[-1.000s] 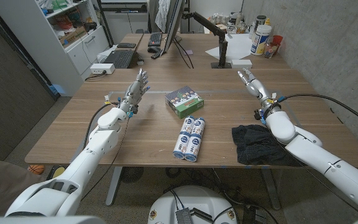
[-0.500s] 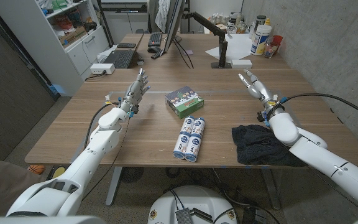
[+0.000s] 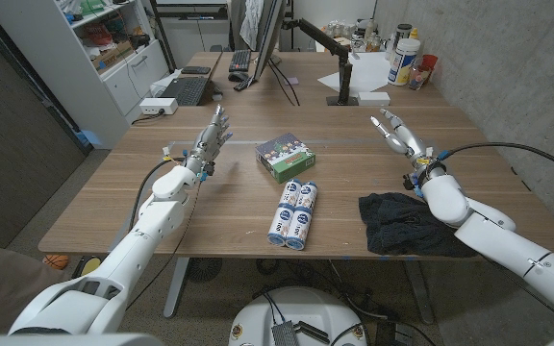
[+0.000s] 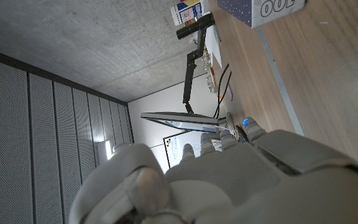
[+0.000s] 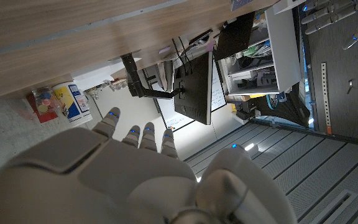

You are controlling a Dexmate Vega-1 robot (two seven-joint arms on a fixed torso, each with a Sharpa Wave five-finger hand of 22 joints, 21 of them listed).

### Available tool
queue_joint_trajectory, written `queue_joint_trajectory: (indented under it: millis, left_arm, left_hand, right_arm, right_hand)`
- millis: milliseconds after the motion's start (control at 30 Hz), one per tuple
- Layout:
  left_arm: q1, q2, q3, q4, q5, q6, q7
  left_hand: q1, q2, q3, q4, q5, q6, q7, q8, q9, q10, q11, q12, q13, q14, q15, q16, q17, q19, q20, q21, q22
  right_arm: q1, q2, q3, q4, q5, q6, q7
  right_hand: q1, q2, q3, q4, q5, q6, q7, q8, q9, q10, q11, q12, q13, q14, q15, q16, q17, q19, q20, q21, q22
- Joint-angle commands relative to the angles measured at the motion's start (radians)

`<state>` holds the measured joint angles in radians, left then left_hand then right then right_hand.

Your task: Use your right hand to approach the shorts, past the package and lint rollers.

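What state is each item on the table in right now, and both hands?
shorts: dark, crumpled in a heap at the table's near edge, not held.
package: closed, lying flat, untouched.
lint rollers: wrapped pack lying on its side, untouched.
right hand: fingers extended, holding nothing, beyond the shorts.
left hand: fingers extended, holding nothing, left of the package.

The palm side of the left hand [image 4: 229,180] is seen close up, its fingers extended and holding nothing. Beyond it the wooden table [image 4: 303,74] is seen, with a corner of the package [image 4: 260,9] on it. A monitor [image 4: 182,120] and a black monitor arm [image 4: 194,40] are seen against a concrete wall [image 4: 73,43].
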<state>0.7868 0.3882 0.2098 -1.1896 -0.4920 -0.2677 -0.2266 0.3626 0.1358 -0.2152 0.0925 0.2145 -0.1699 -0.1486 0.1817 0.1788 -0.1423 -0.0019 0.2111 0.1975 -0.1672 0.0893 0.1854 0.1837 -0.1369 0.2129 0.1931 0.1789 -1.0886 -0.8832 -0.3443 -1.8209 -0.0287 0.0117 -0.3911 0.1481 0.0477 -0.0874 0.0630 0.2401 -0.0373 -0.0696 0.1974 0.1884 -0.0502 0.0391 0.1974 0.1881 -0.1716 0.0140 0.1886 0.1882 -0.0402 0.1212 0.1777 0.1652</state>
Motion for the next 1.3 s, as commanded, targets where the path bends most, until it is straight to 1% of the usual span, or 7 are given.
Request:
queue_joint_trajectory:
  millis: [33, 200, 333, 700, 733, 833, 1300]
  left_arm:
    - [-0.014, 0.002, 0.007, 0.009, 0.003, 0.003, -0.009]
    - [-0.016, 0.002, 0.008, 0.012, 0.003, 0.0, -0.012]
    - [-0.017, 0.004, 0.006, 0.016, 0.001, -0.004, -0.017]
    - [-0.018, 0.003, 0.002, 0.025, -0.003, -0.009, -0.024]
    - [-0.018, 0.003, 0.001, 0.027, -0.003, -0.011, -0.024]
    - [-0.018, 0.002, 0.0, 0.027, -0.003, -0.011, -0.024]
    - [-0.004, 0.006, 0.005, 0.003, 0.0, -0.001, -0.018]
  left_hand:
    - [0.012, -0.001, 0.005, 0.001, -0.001, -0.009, -0.001, 0.005, 0.003, -0.003, 0.004, 0.0, 0.002, -0.05, 0.002, 0.003, 0.006, -0.003, 0.001, 0.002, 0.004]
    - [0.012, -0.001, 0.005, 0.001, -0.001, -0.008, -0.001, 0.005, 0.003, -0.002, 0.004, 0.001, 0.002, -0.05, 0.002, 0.003, 0.006, -0.004, 0.001, 0.002, 0.004]
    - [0.012, -0.001, 0.005, 0.001, -0.001, -0.005, -0.001, 0.007, 0.003, 0.0, 0.003, 0.002, 0.002, -0.05, 0.003, 0.004, 0.006, -0.004, 0.001, 0.002, 0.004]
    - [0.012, -0.001, 0.006, 0.001, -0.001, -0.005, -0.001, 0.007, 0.003, 0.002, 0.001, 0.003, 0.002, -0.051, 0.002, 0.004, 0.006, -0.005, 0.001, 0.002, 0.004]
    - [0.012, -0.001, 0.006, 0.001, -0.001, -0.005, -0.001, 0.007, 0.003, 0.002, 0.002, 0.003, 0.002, -0.051, 0.002, 0.004, 0.006, -0.005, 0.001, 0.002, 0.004]
    - [0.012, -0.001, 0.006, 0.001, -0.001, -0.004, -0.001, 0.007, 0.003, 0.002, 0.004, 0.003, 0.002, -0.051, 0.002, 0.004, 0.006, -0.006, 0.001, 0.002, 0.004]
    - [0.012, -0.002, 0.006, 0.001, -0.001, -0.001, -0.001, 0.009, 0.002, 0.004, 0.001, 0.005, 0.002, -0.053, 0.005, 0.004, 0.006, -0.006, 0.001, 0.002, 0.004]
  right_arm:
    - [-0.038, -0.051, 0.019, -0.043, -0.009, -0.032, 0.019]
    - [-0.047, -0.063, 0.025, -0.051, -0.004, -0.034, 0.029]
    - [-0.061, -0.1, 0.032, -0.073, -0.016, -0.041, 0.05]
    - [-0.076, -0.144, 0.04, -0.097, -0.028, -0.052, 0.084]
    - [-0.084, -0.162, 0.046, -0.107, -0.033, -0.059, 0.093]
    - [-0.085, -0.162, 0.046, -0.107, -0.033, -0.06, 0.094]
    - [-0.164, -0.248, 0.109, -0.137, -0.049, -0.058, 0.096]
  right_hand:
    - [0.008, 0.0, -0.001, -0.007, -0.001, 0.002, -0.006, 0.003, 0.002, -0.007, -0.002, 0.002, 0.005, -0.05, -0.006, 0.004, 0.004, -0.007, 0.0, 0.005, 0.003]
    - [0.008, 0.0, -0.001, -0.007, -0.001, 0.002, -0.007, 0.003, 0.002, -0.007, -0.001, 0.002, 0.005, -0.05, -0.006, 0.004, 0.005, -0.008, 0.001, 0.005, 0.003]
    - [0.008, 0.0, -0.002, -0.007, -0.002, 0.001, -0.008, 0.003, 0.002, -0.011, -0.003, 0.001, 0.005, -0.053, -0.007, 0.003, 0.005, -0.009, 0.001, 0.005, 0.003]
    - [0.01, 0.001, -0.002, -0.008, -0.003, -0.001, -0.01, 0.001, 0.002, -0.017, -0.007, -0.001, 0.005, -0.055, -0.008, 0.004, 0.005, -0.009, 0.001, 0.005, 0.003]
    - [0.01, 0.001, -0.002, -0.008, -0.003, -0.002, -0.01, 0.001, 0.002, -0.02, -0.005, -0.003, 0.005, -0.055, -0.009, 0.004, 0.005, -0.01, 0.001, 0.005, 0.003]
    - [0.01, 0.001, -0.002, -0.008, -0.003, -0.002, -0.01, 0.001, 0.002, -0.022, -0.006, -0.003, 0.005, -0.055, -0.009, 0.004, 0.005, -0.01, 0.001, 0.006, 0.003]
    - [0.012, 0.002, -0.002, -0.009, -0.004, 0.002, -0.016, 0.002, 0.003, -0.014, -0.018, 0.001, 0.005, -0.046, -0.017, 0.009, 0.005, 0.001, -0.004, 0.01, 0.003]
